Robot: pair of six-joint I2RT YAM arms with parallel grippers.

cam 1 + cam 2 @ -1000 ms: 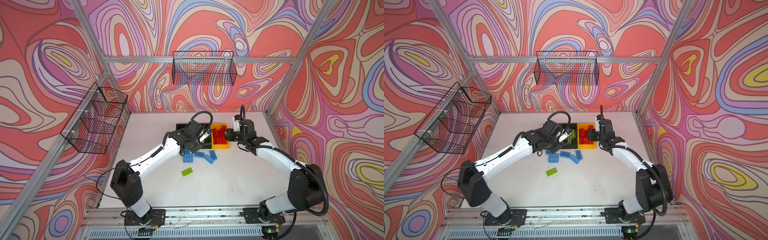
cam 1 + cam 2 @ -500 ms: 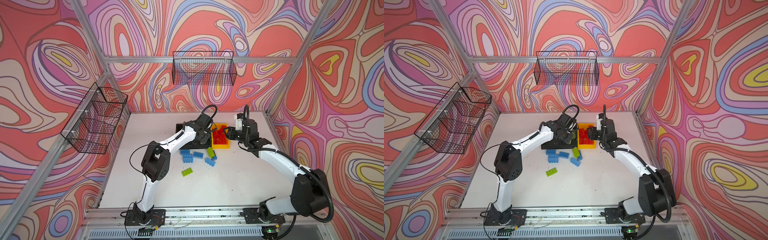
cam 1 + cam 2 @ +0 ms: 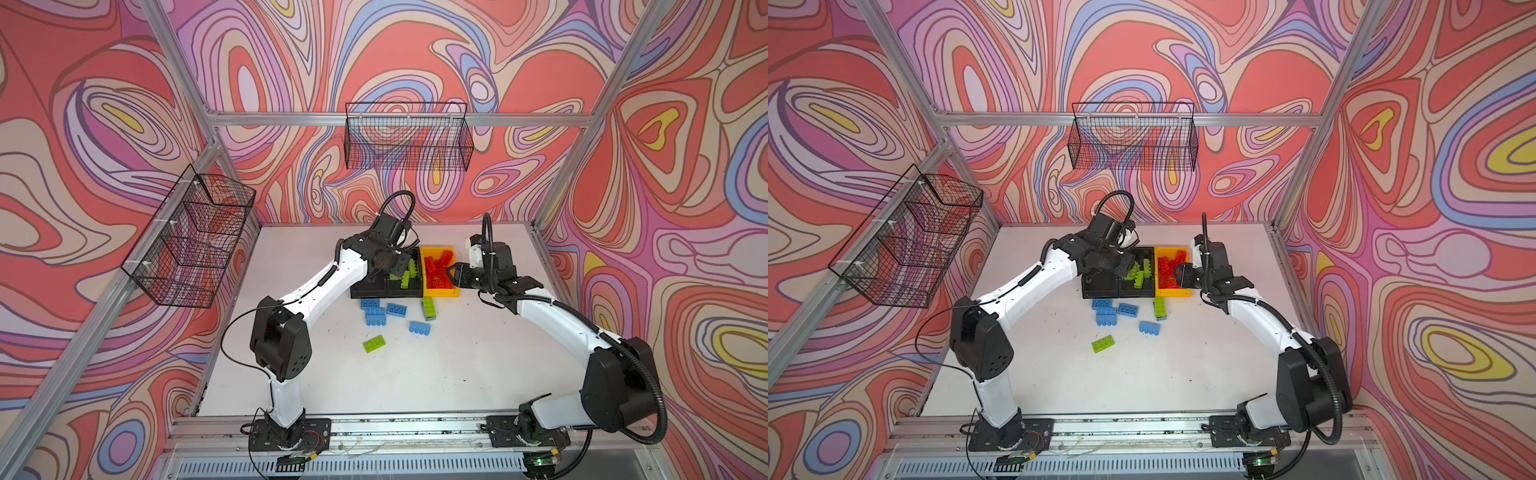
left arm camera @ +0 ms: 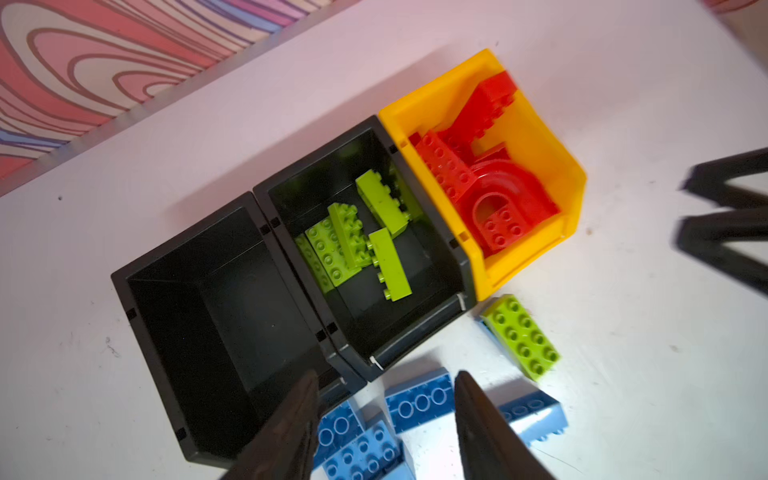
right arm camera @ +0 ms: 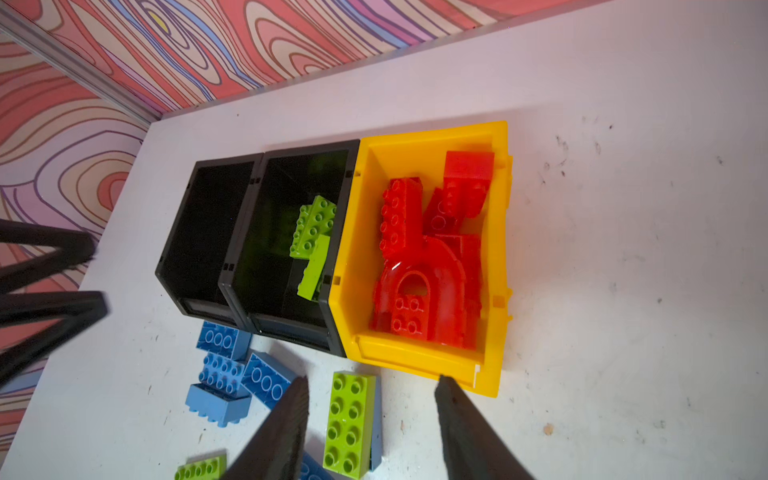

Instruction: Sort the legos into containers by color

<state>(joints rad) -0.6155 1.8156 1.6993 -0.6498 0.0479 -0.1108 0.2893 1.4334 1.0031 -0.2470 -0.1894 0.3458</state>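
Three containers stand in a row at the back. The left black bin (image 4: 216,311) is empty. The middle black bin (image 3: 405,291) holds several green legos (image 4: 353,241). The yellow bin (image 3: 440,293) holds red legos (image 5: 419,266), among them an arch. On the table in front lie blue legos (image 3: 376,316), a green brick stacked on a blue one (image 5: 349,419) and a lone green brick (image 3: 373,344). My left gripper (image 3: 392,264) hangs open and empty above the middle black bin. My right gripper (image 3: 451,274) is open and empty, raised beside the yellow bin's front right.
Two black wire mesh baskets hang on the walls, one at the back (image 3: 409,141) and one on the left (image 3: 191,237). The white table (image 3: 457,374) has bare surface in front of the bricks. Aluminium frame posts border the table.
The left gripper has moved over the middle black bin and its jaws have opened. The left arm's elbow has swung. The right gripper has shifted only slightly.
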